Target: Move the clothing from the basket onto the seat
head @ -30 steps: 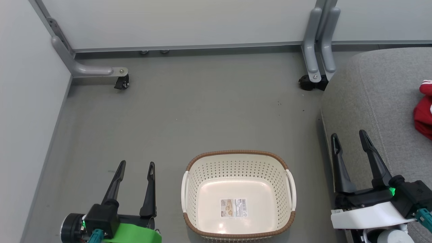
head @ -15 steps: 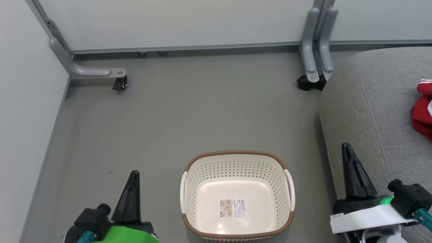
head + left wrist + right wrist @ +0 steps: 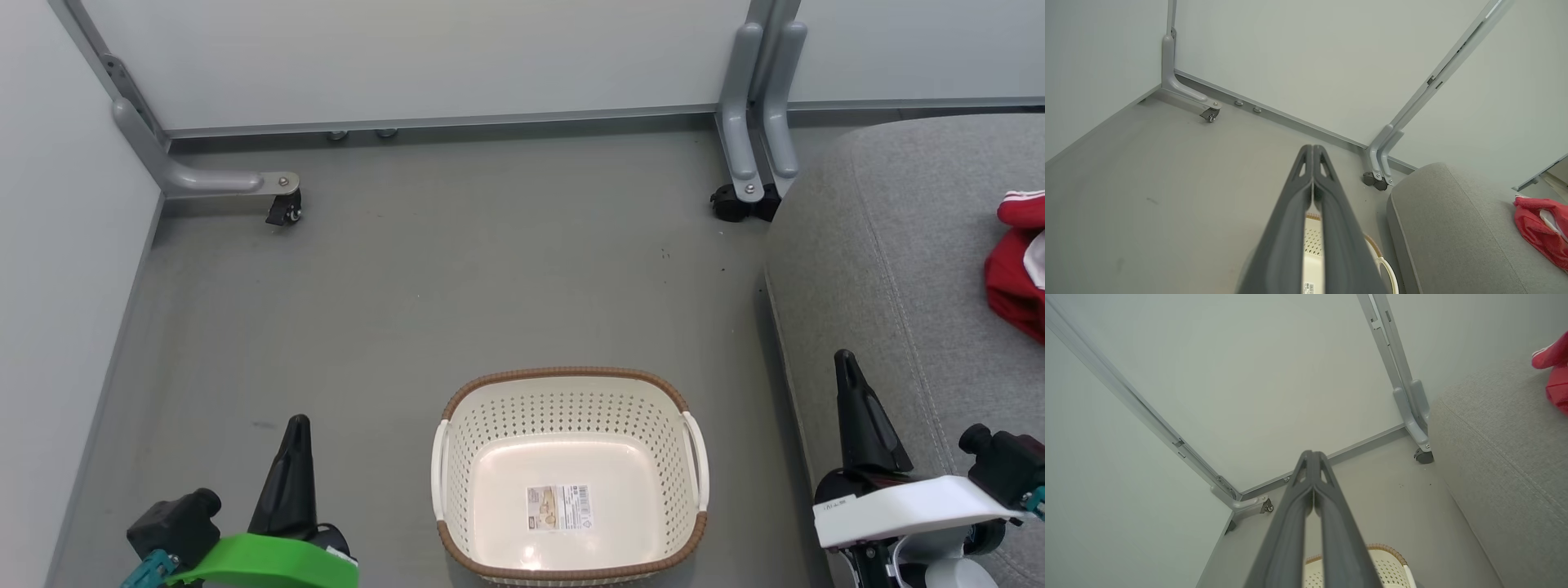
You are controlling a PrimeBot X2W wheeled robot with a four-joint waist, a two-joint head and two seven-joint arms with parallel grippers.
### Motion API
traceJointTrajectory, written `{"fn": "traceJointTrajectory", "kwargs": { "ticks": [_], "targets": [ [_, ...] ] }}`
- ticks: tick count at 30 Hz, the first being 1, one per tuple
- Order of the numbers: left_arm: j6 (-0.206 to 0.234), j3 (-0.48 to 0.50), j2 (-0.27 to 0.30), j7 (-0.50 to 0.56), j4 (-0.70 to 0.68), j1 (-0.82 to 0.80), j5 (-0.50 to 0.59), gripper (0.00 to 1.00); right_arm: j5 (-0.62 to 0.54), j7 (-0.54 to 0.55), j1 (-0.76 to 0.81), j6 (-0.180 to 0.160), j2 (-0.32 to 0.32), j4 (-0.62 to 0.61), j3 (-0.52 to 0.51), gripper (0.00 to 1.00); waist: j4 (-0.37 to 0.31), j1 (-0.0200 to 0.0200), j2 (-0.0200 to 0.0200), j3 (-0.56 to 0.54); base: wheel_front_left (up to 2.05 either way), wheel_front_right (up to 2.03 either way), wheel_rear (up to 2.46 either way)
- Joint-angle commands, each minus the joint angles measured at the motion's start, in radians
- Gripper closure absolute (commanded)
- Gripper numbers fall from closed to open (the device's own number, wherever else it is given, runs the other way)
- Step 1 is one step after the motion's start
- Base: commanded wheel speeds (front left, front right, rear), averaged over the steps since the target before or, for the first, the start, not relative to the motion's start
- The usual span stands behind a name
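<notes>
A small label [image 3: 558, 506], its print too small to read, sits on the bottom of the cream basket [image 3: 563, 373], near centre on the grey floor [image 3: 457, 278]. The red clothing [image 3: 1012, 278] lies on the grey seat [image 3: 890, 245] at far right, well apart from the right hand [image 3: 846, 363] and farther still from the left hand [image 3: 297, 426]. Both hands are pressed together, holding nothing.
</notes>
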Motion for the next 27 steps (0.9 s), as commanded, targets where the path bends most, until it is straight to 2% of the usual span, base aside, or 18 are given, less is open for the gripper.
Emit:
{"fn": "traceJointTrajectory", "kwargs": {
  "ticks": [1, 27],
  "targets": [
    [-0.006, 0.011, 0.010, 0.009, -0.006, -0.036, -0.048, 1.00, 0.048, 0.008, -0.031, 0.000, -0.007, -0.003, -0.006, 1.00, -0.002, 0.0000, 0.0000, -0.001, 0.00, 0.00, 0.00],
    [-0.023, 0.062, 0.023, 0.089, 0.028, -0.078, -0.417, 1.00, 0.414, 0.090, -0.083, 0.000, -0.017, 0.088, -0.030, 1.00, -0.024, 0.0000, 0.0000, -0.015, 0.00, 0.00, 0.00]
  ]
}}
